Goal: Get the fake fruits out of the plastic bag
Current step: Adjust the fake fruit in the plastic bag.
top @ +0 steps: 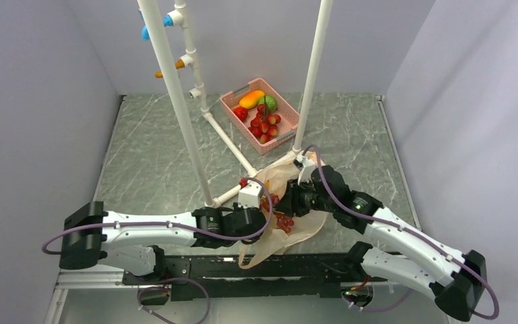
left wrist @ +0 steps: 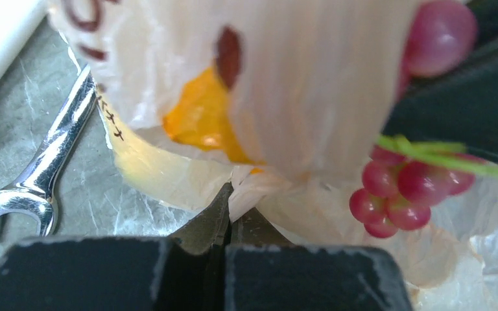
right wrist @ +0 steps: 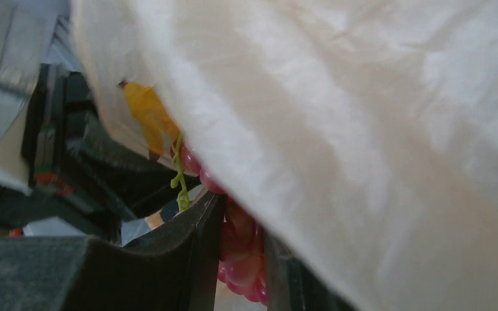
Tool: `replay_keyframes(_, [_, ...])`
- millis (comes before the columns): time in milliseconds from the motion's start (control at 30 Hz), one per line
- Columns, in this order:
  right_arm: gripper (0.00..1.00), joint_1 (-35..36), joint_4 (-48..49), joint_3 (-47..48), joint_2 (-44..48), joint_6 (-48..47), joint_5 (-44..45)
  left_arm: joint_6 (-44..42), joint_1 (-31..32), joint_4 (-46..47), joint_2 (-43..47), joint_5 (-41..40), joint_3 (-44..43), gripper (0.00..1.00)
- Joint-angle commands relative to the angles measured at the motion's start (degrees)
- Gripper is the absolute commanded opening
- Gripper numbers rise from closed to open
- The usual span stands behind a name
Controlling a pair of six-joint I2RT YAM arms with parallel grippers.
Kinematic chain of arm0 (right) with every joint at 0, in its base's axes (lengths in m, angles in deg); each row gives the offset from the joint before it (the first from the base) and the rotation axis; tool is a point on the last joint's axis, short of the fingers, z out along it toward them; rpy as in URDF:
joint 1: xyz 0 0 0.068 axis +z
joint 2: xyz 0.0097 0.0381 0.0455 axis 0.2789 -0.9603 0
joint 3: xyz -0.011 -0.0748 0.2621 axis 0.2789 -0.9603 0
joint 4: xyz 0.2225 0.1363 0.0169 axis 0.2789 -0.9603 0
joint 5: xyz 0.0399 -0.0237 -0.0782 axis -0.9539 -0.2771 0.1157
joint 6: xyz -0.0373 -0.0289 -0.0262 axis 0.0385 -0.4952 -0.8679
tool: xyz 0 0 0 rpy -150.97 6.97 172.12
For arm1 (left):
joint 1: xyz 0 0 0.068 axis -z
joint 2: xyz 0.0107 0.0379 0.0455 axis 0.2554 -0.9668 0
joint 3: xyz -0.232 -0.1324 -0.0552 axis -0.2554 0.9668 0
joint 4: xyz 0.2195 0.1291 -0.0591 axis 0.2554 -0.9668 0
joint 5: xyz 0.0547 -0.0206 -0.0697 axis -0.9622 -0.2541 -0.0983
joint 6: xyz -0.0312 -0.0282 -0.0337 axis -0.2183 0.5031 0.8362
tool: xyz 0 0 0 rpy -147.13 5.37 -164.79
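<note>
You have one plastic bag (top: 280,174), thin, crinkled and translucent peach-beige with dark red-brown and orange printed marks, lying crumpled on the grey marbled counter (top: 148,155) between the two arms, just in front of the white pipe frame (top: 175,88). Your left end effector (left wrist: 228,204) is pinched tight on a fold of the bag's film, with no gap between the fingers. Your right end effector (right wrist: 243,223) is narrowed around a grape bunch (right wrist: 241,249): small, glossy, red-pink balls on a thin green stem, squeezed between the two dark fingers right at the bag's edge and partly under its film. From above, you can count one bunch of grapes lying on the bag beside the right end effector, and one single red ball close to the left wrist; whether that ball is part of the same bunch you cannot tell. A yellow-orange patch shows through the film in both wrist views, but the pictures do not settle whether it is a fruit or print. Further back stands one pink slotted basket (top: 242,90) holding one long orange fruit, one green fruit and several small red ones. One steel wrench (left wrist: 55,146) lies on the counter beside the bag.
</note>
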Motion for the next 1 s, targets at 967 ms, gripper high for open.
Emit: replay_keyframes(967, [0.46,-0.25,0.73,-2.36,-0.25,0.72,1.80,0.15,1.06,2.97,-1.79,1.36,-0.31,0.00])
